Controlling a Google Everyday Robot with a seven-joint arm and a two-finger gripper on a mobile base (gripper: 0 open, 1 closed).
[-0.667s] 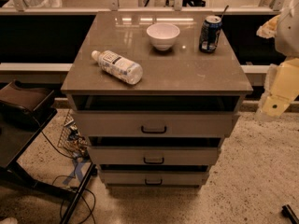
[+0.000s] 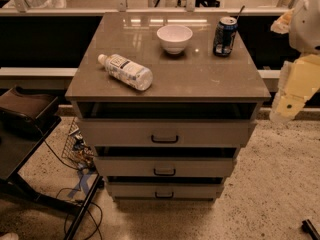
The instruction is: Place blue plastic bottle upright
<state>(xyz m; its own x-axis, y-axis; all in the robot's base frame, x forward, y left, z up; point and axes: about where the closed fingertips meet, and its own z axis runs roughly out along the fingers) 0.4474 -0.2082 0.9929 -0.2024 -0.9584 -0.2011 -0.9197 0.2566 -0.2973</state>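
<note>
The blue plastic bottle (image 2: 125,71) lies on its side on the left part of the cabinet top (image 2: 200,81). Its white cap points to the back left and its white label faces up. My open gripper (image 2: 310,228) shows at the right edge, well above the height of the cabinet top and far from the bottle. My cream-coloured arm (image 2: 296,86) hangs to the right of the cabinet.
A white bowl (image 2: 174,38) stands at the back centre of the top and a dark blue soda can (image 2: 224,36) at the back right. Three drawers (image 2: 165,134) sit below. A dark chair (image 2: 25,114) and cables (image 2: 75,154) are on the left.
</note>
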